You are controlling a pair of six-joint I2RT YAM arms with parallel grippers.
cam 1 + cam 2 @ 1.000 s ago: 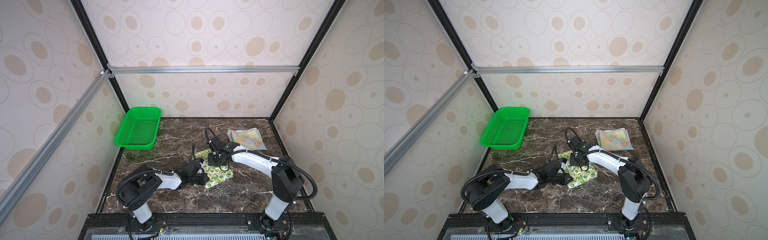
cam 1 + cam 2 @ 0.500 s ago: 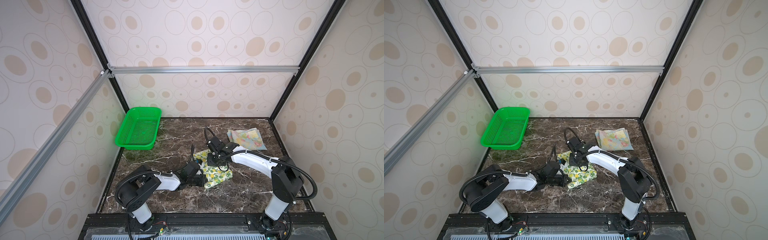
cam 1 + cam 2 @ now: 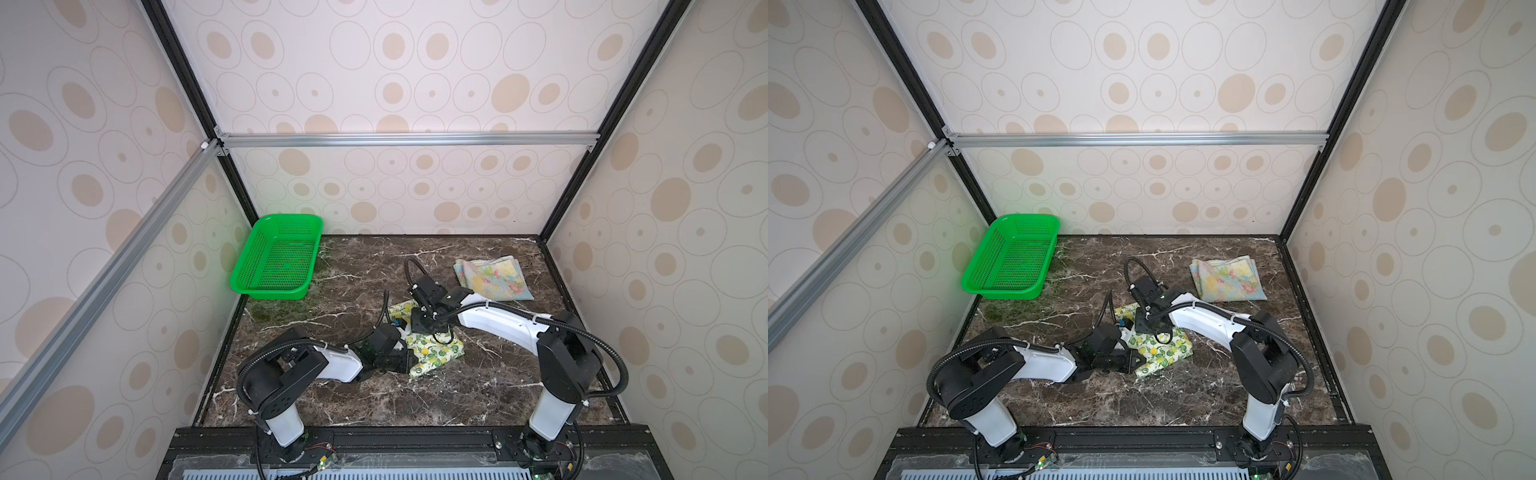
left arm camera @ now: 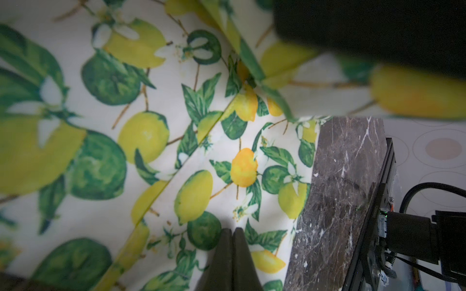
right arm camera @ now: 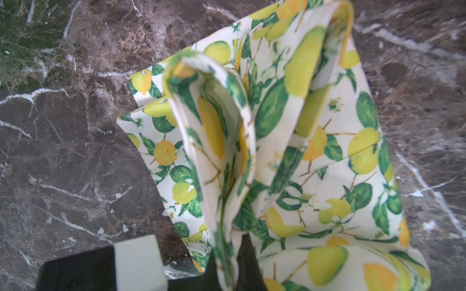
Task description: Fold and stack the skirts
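Observation:
The cream lemon skirt [image 3: 438, 353] [image 3: 1165, 353] lies partly folded at the table's middle. The pastel flowered skirt [image 3: 492, 277] [image 3: 1227, 279] lies folded flat at the back right. My right gripper [image 3: 420, 329] [image 3: 1142, 325] is over the lemon skirt's far-left part. In the right wrist view it [image 5: 228, 252] is shut on a raised fold of the lemon skirt [image 5: 327, 163]. My left gripper [image 3: 409, 359] [image 3: 1136, 360] is at the skirt's near-left edge. In the left wrist view its tips [image 4: 232, 230] are pressed together over the lemon skirt [image 4: 191, 151], with no cloth between them.
A green mesh basket [image 3: 270, 293] [image 3: 1000, 293] stands at the back left against the wall. Dark marble table [image 3: 478, 395] lies bare in front of the skirts. Patterned walls close in three sides.
Almost nothing: the left arm's elbow shifts slightly. Both grippers stay shut at the lemon skirt.

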